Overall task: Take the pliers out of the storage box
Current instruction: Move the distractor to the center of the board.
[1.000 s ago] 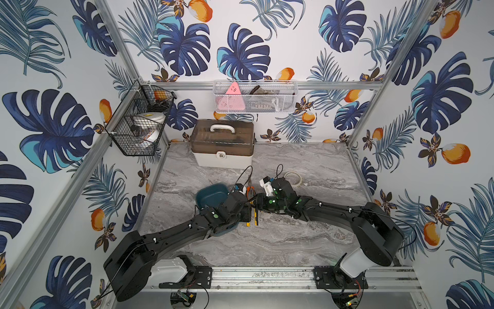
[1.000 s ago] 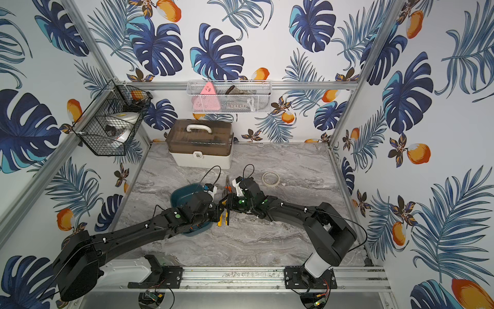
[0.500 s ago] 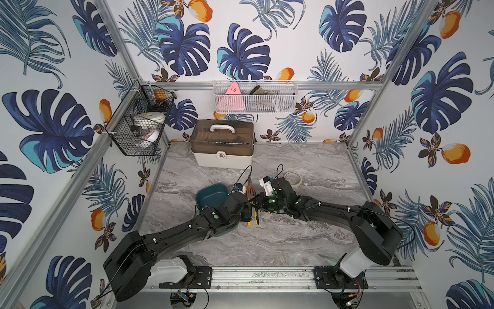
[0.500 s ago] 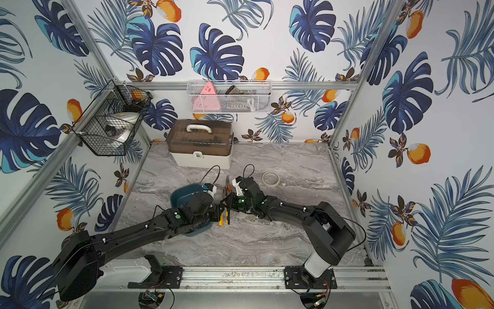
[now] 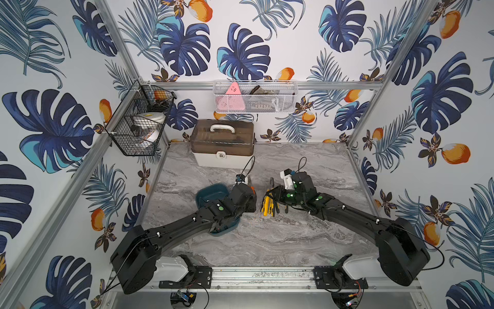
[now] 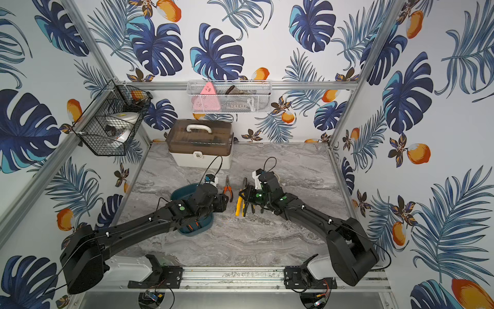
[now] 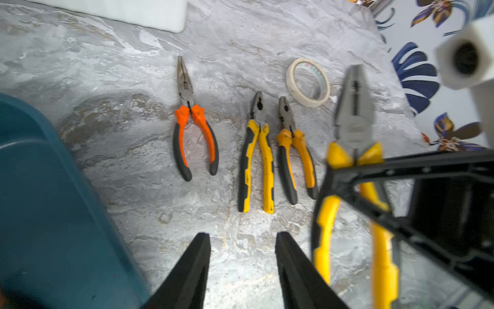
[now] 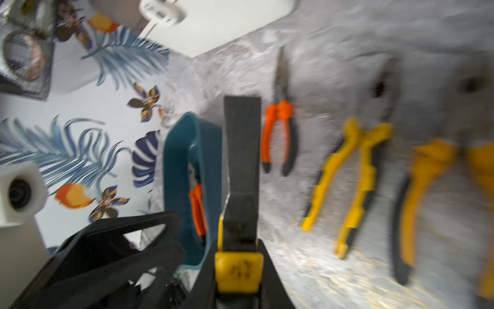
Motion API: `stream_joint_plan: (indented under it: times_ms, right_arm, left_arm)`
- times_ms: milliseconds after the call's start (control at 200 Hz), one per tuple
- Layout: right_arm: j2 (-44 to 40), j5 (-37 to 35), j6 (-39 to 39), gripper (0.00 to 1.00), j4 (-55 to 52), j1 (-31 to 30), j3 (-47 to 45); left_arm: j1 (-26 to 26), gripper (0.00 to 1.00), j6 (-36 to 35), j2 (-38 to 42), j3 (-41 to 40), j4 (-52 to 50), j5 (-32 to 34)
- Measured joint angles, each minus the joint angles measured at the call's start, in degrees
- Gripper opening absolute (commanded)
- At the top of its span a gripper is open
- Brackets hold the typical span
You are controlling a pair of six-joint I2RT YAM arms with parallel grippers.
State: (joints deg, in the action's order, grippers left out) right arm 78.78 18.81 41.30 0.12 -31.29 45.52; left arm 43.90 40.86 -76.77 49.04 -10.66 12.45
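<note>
We saw three pliers (image 7: 258, 160) lying in a row near the middle of the surface (image 7: 133, 174), beside the teal storage box (image 8: 176, 160). The right end effector (image 8: 238, 258) was clamped on a fourth, yellow-handled pair (image 7: 352, 120); the left end effector (image 7: 242, 240) gaped empty. One orange-handled pair (image 8: 197, 208) lay inside the box, left to remove.

The yellow pliers handle (image 8: 237, 270) shows a blurry dark mark, maybe "43". The tape roll (image 7: 308, 83) has print too small to read.

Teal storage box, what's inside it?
One orange-handled pliers lies inside the dark teal plastic storage box. The black left arm covers much of it in both top views, so more could be hidden.
</note>
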Motion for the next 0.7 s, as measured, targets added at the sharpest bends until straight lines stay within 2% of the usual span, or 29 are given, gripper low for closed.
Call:
stream_joint_plan:
  times_ms: [145,380,530,696]
  right_arm:
    - [-3.7,-2.2,-5.3,0.0,-8.2,7.0,-1.7]
    - [-4.1,-6.2,-10.6,0.0,-16.7,13.5,-2.5]
    - [2.0,-6.7,-12.7,0.01,-19.1,15.8,-0.3]
    - [11.7,-6.4,-14.8,0.01,-19.8,16.3,4.0]
  left_arm:
    - [0.1,0.43,-0.1,-3.7,-0.1,2.3,1.0]
    - [0.1,0.41,-1.9,-3.0,-6.0,7.8,-0.1]
    - [0.2,0.38,-3.4,-2.8,-9.7,11.7,-1.0]
    - [0.2,0.38,-4.0,-3.1,-9.6,12.8,-3.4]
